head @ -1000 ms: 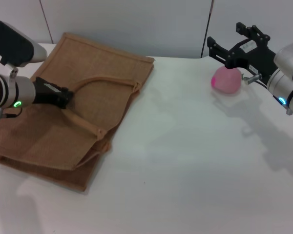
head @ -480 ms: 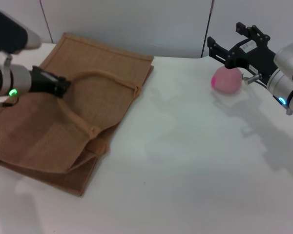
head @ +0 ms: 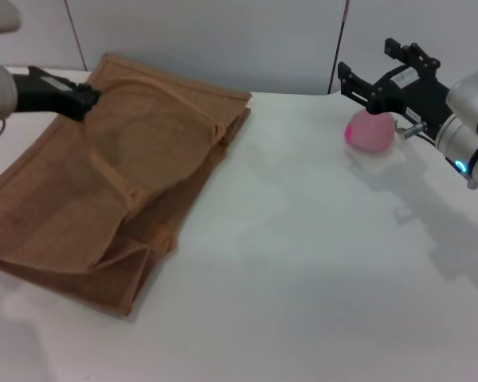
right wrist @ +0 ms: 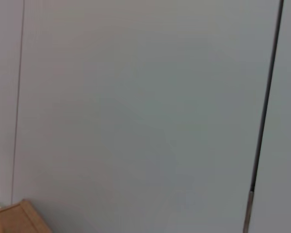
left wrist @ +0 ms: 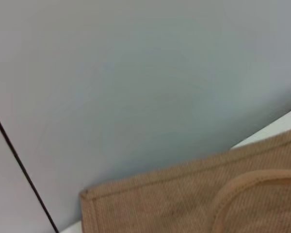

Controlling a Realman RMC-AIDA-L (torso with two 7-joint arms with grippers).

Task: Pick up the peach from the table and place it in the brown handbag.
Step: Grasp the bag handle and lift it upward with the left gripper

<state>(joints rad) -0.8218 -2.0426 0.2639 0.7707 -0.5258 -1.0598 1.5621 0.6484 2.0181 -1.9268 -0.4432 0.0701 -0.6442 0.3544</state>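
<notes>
Peach on table at 2 o'clock, well apart from bag at 9 o'clock. Right tool hovers just above peach, spread wide, holding nothing. Left tool at 10 o'clock pinches bag handle, lifting mouth open. Risks: round peach rolls away if fingers close off-centre; handle slips, mouth collapses flat, drop lands outside bag.
</notes>
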